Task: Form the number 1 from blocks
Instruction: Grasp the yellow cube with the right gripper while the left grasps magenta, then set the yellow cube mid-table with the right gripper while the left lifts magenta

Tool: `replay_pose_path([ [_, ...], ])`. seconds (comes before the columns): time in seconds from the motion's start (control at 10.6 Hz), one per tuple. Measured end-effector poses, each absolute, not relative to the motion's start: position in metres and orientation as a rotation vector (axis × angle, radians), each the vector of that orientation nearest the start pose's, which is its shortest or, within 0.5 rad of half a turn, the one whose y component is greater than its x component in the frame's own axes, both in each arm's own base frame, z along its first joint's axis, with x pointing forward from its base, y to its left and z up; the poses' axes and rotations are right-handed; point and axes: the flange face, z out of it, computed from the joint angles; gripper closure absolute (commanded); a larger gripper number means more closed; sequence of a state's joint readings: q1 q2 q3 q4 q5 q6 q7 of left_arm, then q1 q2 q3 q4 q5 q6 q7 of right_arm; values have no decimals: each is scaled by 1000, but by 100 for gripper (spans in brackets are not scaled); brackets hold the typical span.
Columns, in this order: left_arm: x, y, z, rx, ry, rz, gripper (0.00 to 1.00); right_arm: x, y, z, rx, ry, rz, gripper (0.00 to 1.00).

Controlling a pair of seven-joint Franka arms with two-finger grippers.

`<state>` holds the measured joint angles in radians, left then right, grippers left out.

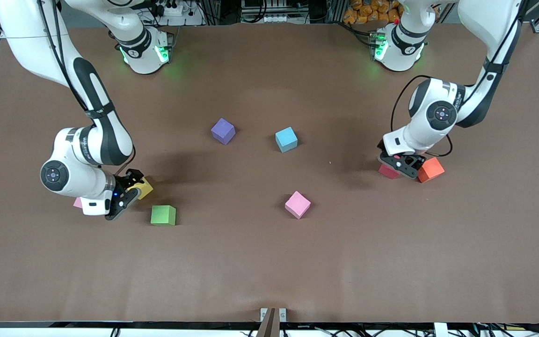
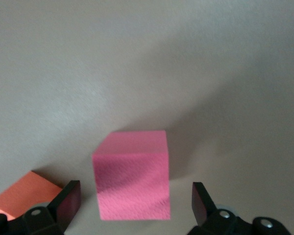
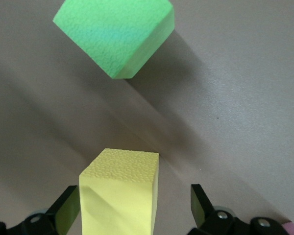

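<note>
We are at the pick-up step: our left gripper (image 2: 132, 203) is spread around the red block (image 1: 388, 171), with the orange block (image 1: 431, 169) at its 3 o'clock, our right gripper (image 3: 132, 205) is spread around the yellow block (image 3: 120, 193), and next both need to close.

Two white, glossy, rounded-link robot arms with black joint bands and black round joint caps. Green indicator lights glow at both white bases. Thin black cables run along the links. Black two-finger left gripper (image 1: 403, 164) and black two-finger right gripper (image 1: 127, 189) carry silver screws; a small blue light marks the right wrist.
</note>
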<state>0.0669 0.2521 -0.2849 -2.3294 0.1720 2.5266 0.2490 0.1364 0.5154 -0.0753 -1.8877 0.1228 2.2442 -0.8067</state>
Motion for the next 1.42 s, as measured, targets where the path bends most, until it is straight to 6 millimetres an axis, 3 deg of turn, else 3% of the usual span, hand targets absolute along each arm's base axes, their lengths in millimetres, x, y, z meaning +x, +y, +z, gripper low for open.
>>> replay_pose_path([
  [0.19,508,-117,230,-2979,924,55,0,606,44,204,-2806,-1160,167,0],
  [0.38,508,-118,222,-2987,927,58,0,597,42,192,-2807,-1158,177,56],
  [0.47,507,-118,216,-2992,929,62,0,597,42,192,-2807,-1158,177,73],
  [0.57,507,-118,209,-2997,928,75,0,598,43,194,-2806,-1158,175,81],
  [0.66,506,-116,203,-3004,922,89,0,598,45,199,-2805,-1143,179,82],
  [0.76,507,-113,199,-3011,912,99,21,599,52,208,-2814,-1104,188,82],
  [0.85,507,-110,195,-3016,905,108,68,599,62,220,-2835,-1045,192,81],
  [0.94,508,-109,192,-3020,900,113,100,597,82,236,-2869,-952,194,78],
  [1.13,509,-107,191,-3025,889,112,100,585,147,263,-2955,-705,208,78],
  [1.42,515,-97,198,-3050,776,94,100,544,271,275,-3050,-398,207,77],
])
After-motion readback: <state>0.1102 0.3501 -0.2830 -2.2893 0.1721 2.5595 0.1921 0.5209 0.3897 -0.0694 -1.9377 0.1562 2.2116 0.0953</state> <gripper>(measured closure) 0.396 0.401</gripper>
